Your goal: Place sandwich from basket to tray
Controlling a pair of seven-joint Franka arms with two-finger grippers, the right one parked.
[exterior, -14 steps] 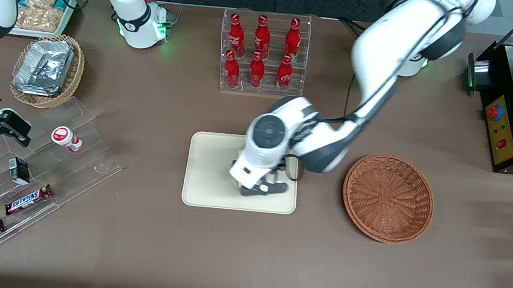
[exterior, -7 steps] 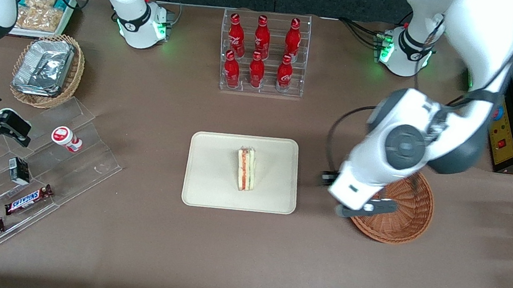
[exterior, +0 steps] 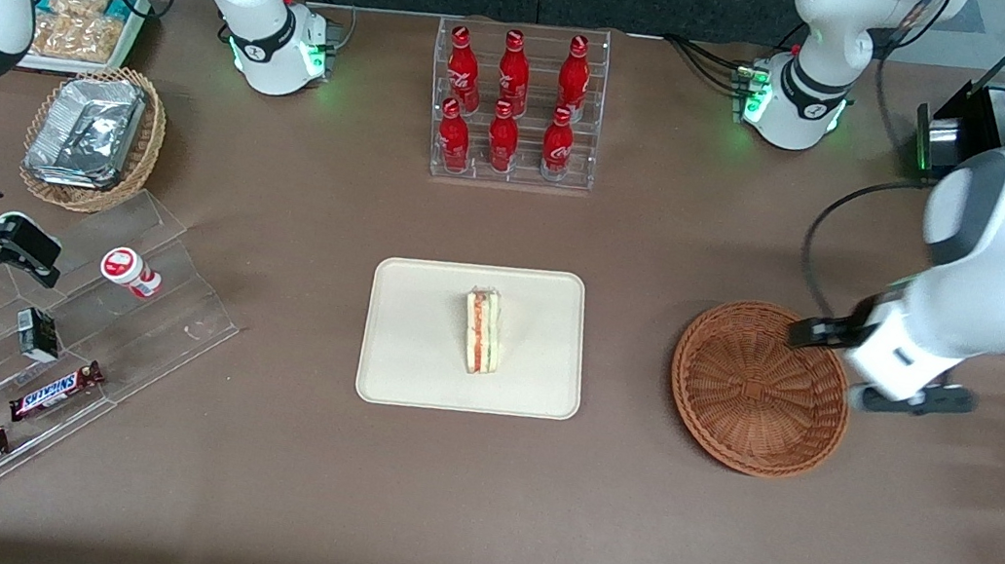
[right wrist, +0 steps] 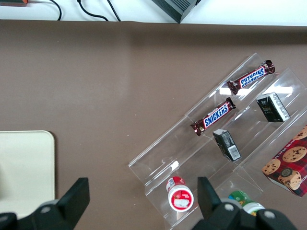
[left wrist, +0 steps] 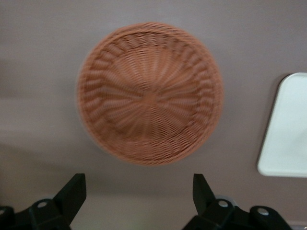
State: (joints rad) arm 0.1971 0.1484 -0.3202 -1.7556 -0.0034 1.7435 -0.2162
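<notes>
Clear stepped shelf (exterior: pixel 67 300) with Snickers bars (exterior: pixel 54 391) sits toward the parked arm's end of the surface (exterior: pixel 236 500), low in the frame and well apart from the work area; not part of the task. Frame centre: cream tray (exterior: pixel 414 348) lies flat, and the sandwich (exterior: pixel 482 330) rests on it near the middle. It stands on one bread side with the red and green filling edge facing up, clear of the tray rim all round, so it looks stable and properly delivered. Upper middle of the frame: a rack of red bottles (exterior: pixel 509 106), farther from the camera than the tray, not touched. Toward the working arm's end, the reddish-brown basket (exterior: pixel 760 389) sits beside the tray with a gap of bare surface between them. It holds nothing, which fits the sandwich being out of it. The hand (left wrist: pixel 136 191) hovers above the surface just beside the basket's rim, on the working arm's end, high enough that the wrist view takes in the whole basket plus a tray corner. Its fingers are spread wide with nothing between them, so it is released and carries nothing. Judgement: the placing looks done, and the hand being raised and away from the tray means no risk of knocking the sandwich.
</notes>
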